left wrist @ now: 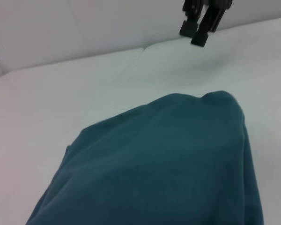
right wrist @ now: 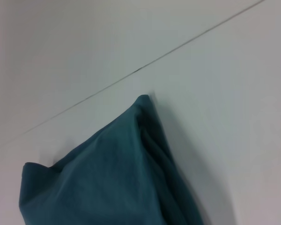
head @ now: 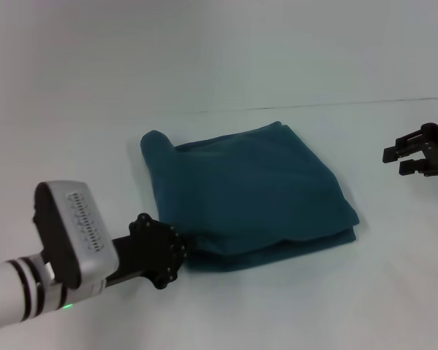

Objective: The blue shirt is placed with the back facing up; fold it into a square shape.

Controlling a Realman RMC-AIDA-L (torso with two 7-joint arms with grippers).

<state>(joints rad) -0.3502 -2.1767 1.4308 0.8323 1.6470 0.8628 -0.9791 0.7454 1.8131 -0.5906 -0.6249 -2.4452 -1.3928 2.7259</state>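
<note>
The blue shirt (head: 248, 193) lies folded into a rough square of several layers in the middle of the white table (head: 226, 313). One rounded fold bulges at its far left corner. My left gripper (head: 177, 250) is at the shirt's near left corner, its tips hidden against the cloth. The left wrist view looks across the blue shirt (left wrist: 164, 168) from close above. My right gripper (head: 398, 160) hovers open off the shirt's right side, well apart from it, and appears again as the right gripper (left wrist: 194, 33) in the left wrist view. The right wrist view shows a corner of the blue shirt (right wrist: 117, 173).
The table's far edge (head: 328, 106) runs as a thin line behind the shirt, with a pale wall beyond. Bare white tabletop surrounds the shirt on all sides.
</note>
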